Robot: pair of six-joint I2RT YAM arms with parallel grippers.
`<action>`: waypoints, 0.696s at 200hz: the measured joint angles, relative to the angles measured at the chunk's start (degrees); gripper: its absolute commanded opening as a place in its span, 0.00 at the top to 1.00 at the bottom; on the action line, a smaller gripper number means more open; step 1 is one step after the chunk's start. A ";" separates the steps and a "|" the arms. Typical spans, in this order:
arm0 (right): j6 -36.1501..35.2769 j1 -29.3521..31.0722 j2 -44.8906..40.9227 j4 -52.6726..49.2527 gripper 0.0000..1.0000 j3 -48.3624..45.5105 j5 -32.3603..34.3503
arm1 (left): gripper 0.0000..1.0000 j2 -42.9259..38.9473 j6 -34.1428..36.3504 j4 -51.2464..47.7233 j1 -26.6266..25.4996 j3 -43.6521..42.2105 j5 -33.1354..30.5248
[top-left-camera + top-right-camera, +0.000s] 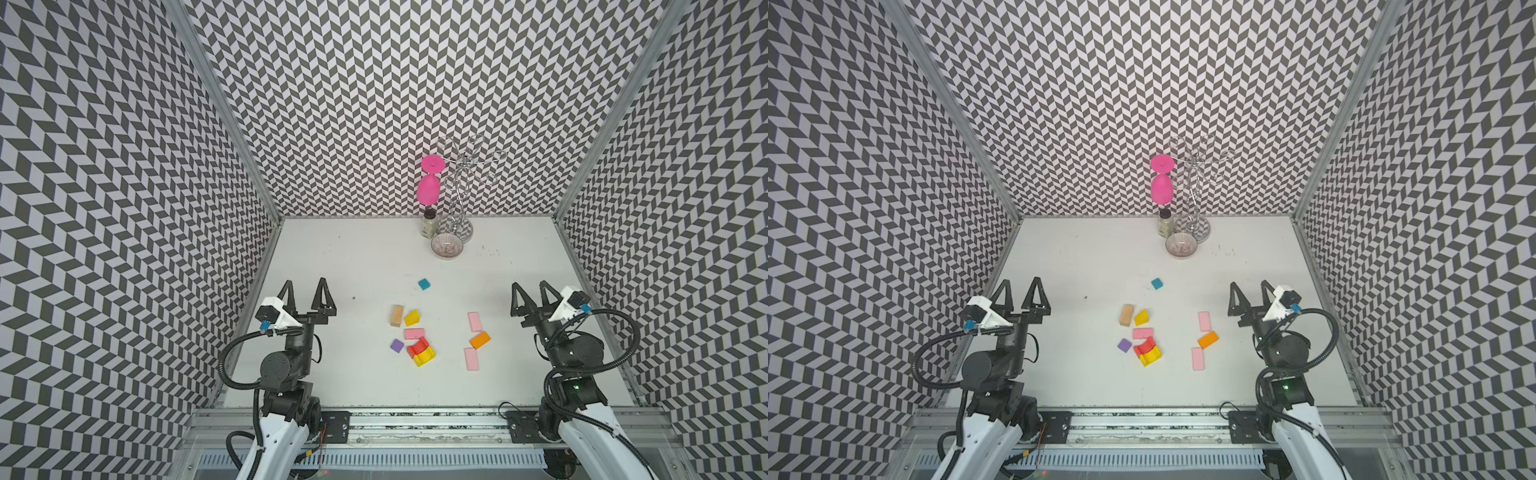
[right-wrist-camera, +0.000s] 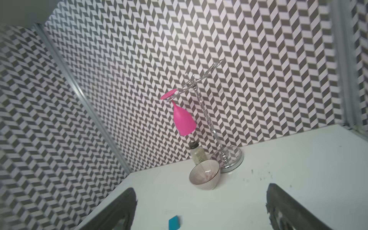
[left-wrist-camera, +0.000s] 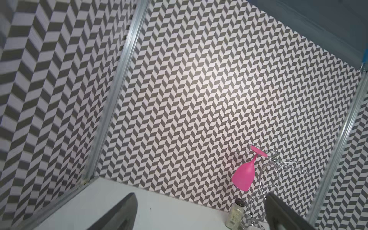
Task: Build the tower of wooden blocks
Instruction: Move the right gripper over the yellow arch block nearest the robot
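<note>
White tabletop [image 1: 353, 257], scuffed, dark specks toward the back right. Boxed on three sides by grey-and-white chevron walls [image 1: 124, 166]. Metal rail [image 1: 415, 428] along the front.

Left claw [image 1: 305, 281] up over the left side, jaws spread wide, empty. Wood blocks [image 1: 420, 351] all loose mid-tabletop between the two claws, no stack built. Left cluster: plain wood block [image 1: 397, 316] just beside yellow wedge [image 1: 412, 318]. Nearer the front, purple block [image 1: 397, 345], middle pink slab [image 1: 411, 333], red arch [image 1: 417, 344] pressed against yellow arch [image 1: 425, 357]; resting on it or only beside, can't tell. Teal block [image 1: 424, 284] alone, farther back. Right group in a loose column: rear pink slab [image 1: 475, 322], orange block [image 1: 480, 340] between, front pink slab [image 1: 471, 359]. Right claw [image 1: 529, 283] over the right side, jaws likewise wide, empty.

Back, right of centre, well apart from the blocks: small jar [image 1: 429, 224], ribbed bowl [image 1: 447, 246] just in front, chrome rack [image 1: 457, 199] beside, pink goblet [image 1: 429, 187] hanging upside down from it.

Rack's wire arms hard to trace against the chevrons. Jar contents unclear. Each claw in its wrist view only as blurred dark edges at the border. Teal block cut off in the right wrist view. White arm links [image 1: 274, 440] running out of frame in both top views.
</note>
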 measured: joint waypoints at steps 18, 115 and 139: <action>3.26 0.00 -5.31 -3.80 0.01 -0.66 -4.17 | 0.00 -2.86 -2.93 -5.77 0.15 -3.67 -0.11; 3.37 18.51 11.37 -10.56 0.01 2.43 -2.51 | 0.00 28.59 -9.05 -0.33 -0.11 -2.64 -9.90; 0.55 30.36 24.26 -12.59 0.01 8.74 5.40 | 0.00 40.44 -8.98 -1.27 -0.42 2.89 -9.51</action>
